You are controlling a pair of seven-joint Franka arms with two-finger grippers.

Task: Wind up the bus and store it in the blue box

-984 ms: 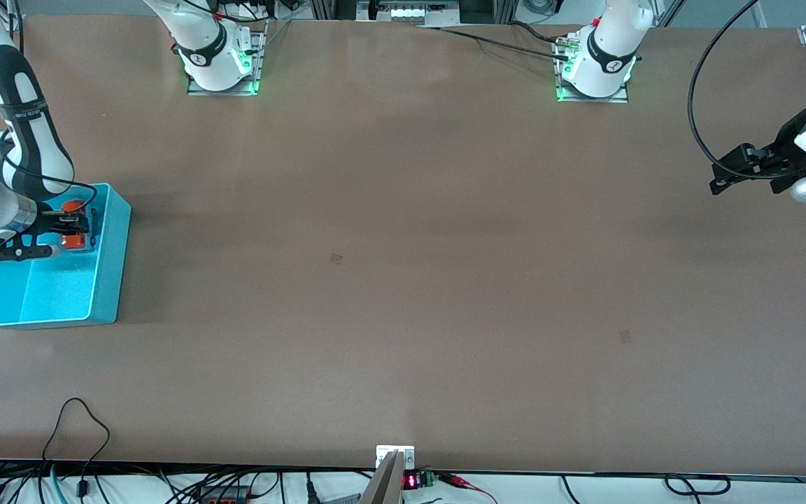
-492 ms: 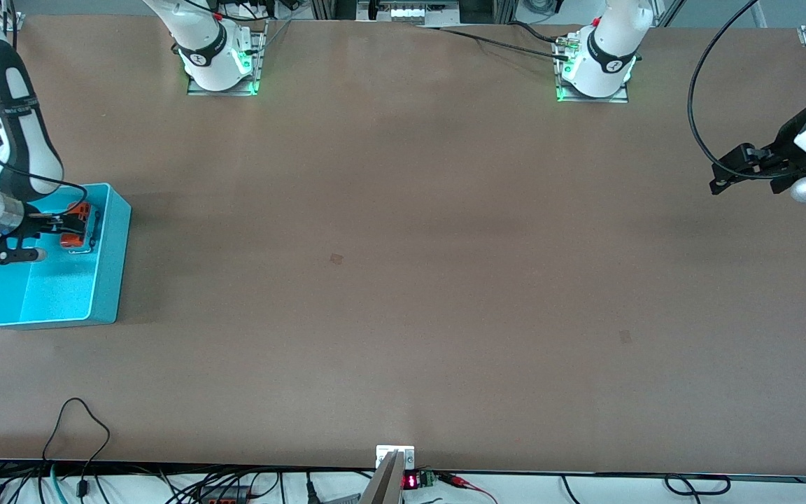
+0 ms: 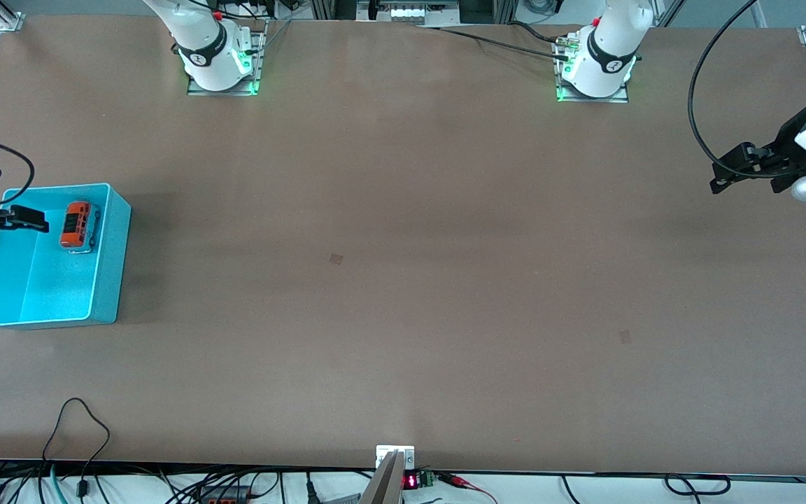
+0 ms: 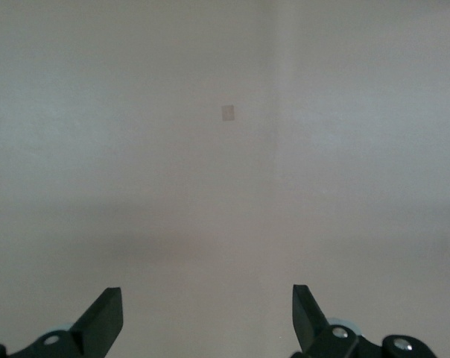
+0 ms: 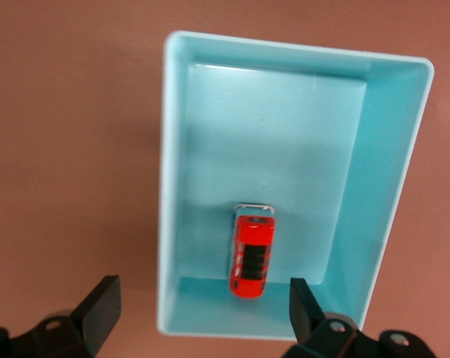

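Observation:
The orange bus (image 3: pixel 75 225) lies on its wheels inside the blue box (image 3: pixel 112 259), in the part farther from the front camera, by the wall toward the left arm's end. My right gripper (image 3: pixel 38 218) is open and empty, up over the box's wall at the right arm's end. In the right wrist view the bus (image 5: pixel 252 256) and the box (image 5: pixel 165 186) lie below the open right gripper (image 5: pixel 203 302). My left gripper (image 3: pixel 721 175) waits open and empty over bare table at the left arm's end, as the left wrist view (image 4: pixel 206 309) shows.
The box stands at the right arm's end of the brown table. Small dark patches mark the tabletop (image 3: pixel 335 258) (image 3: pixel 625 336); one shows in the left wrist view (image 4: pixel 227 112). Both arm bases (image 3: pixel 220 63) (image 3: pixel 595 70) stand along the table's back edge. Cables (image 3: pixel 74 427) lie at the front edge.
My right gripper has let go of the bus, opened, and drawn up and away toward the right arm's end of the table. The bus stays in the box. The left arm has not moved.

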